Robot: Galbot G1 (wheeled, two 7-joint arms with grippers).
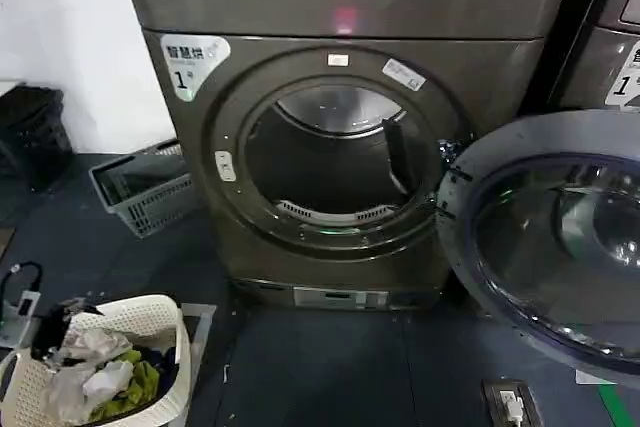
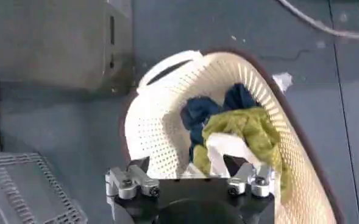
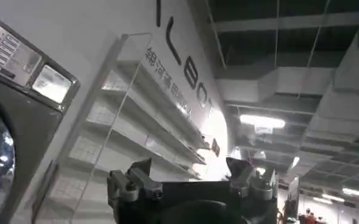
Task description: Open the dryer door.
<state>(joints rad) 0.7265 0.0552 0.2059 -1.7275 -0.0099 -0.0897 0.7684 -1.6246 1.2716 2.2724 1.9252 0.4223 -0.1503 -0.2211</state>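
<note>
The dryer (image 1: 480,77), grey-bronze with a white "1" sticker (image 1: 190,57) and a pink light (image 1: 345,19), faces me in the head view. The dryer door (image 1: 545,137) stands swung wide to the right on its hinge, chrome rim and dark glass towards me, leaving the drum opening (image 1: 325,162) bare. In the left wrist view my left gripper (image 2: 187,163) hangs open above a white laundry basket (image 2: 167,122) holding blue, green and white clothes (image 2: 240,125). My right gripper (image 3: 189,164) is open and empty, aimed up past a machine's control panel (image 3: 21,61) towards the ceiling.
A white basket (image 1: 150,312) of laundry sits on the dark floor at front left. A grey basket (image 1: 140,187) lies by the dryer's left side, a black bin (image 1: 35,127) by the wall. A neighbouring machine (image 1: 615,37) stands at the right edge.
</note>
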